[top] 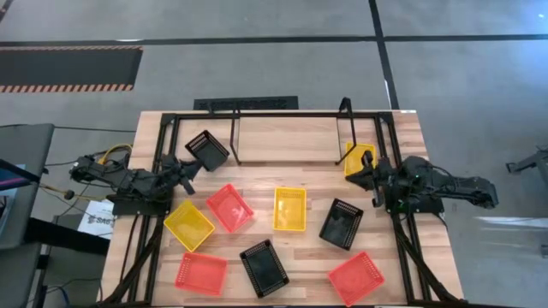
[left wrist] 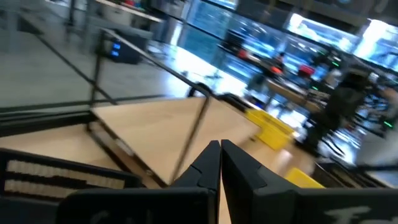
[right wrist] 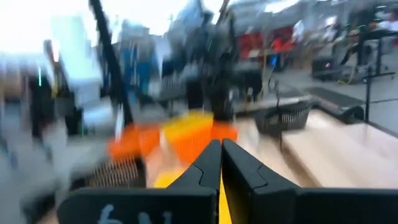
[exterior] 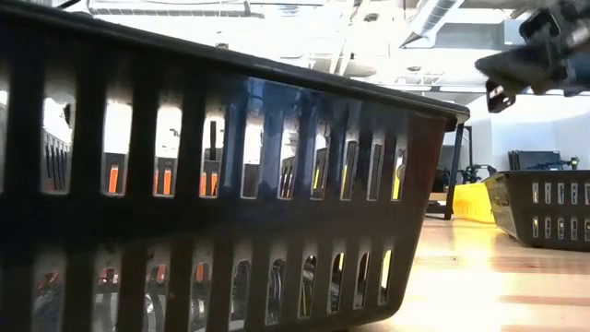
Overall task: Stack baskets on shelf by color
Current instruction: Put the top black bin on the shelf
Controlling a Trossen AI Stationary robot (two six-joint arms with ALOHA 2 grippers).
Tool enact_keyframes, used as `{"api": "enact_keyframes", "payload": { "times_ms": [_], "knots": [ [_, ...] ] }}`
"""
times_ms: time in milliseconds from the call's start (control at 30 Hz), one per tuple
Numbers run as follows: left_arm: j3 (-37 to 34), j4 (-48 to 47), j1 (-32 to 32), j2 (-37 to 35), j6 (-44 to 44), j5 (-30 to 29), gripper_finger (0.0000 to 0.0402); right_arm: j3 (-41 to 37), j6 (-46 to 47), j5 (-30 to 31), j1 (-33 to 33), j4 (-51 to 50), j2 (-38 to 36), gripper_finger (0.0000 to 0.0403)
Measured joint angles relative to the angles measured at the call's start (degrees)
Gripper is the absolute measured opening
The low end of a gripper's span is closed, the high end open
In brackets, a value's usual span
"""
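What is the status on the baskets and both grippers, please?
Left gripper shut and empty near black basket by shelf. Right gripper shut and empty near yellow basket at shelf's right post. Nine baskets loose on table; shelf bare.

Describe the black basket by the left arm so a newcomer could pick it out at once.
Start at the wooden table and find the thin black shelf along its far edge. Just left of the shelf's left post, a black basket stands by the left gripper. The other two black baskets lie loose, nearer the front.
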Motion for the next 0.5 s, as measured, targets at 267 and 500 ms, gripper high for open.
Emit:
{"api": "enact_keyframes", "payload": {
  "times_ms": [267,500],
  "knots": [
    [-0.37,4.91,0.00,0.00,-0.30,0.65,0.0000,0.06,4.11,11.31,-0.01,23.11,-0.01,0.0036],
    [-0.31,12.98,0.00,-0.02,0.55,1.54,0.0000,0.06,5.22,11.81,0.01,28.42,0.01,0.0036]
  ]
}}
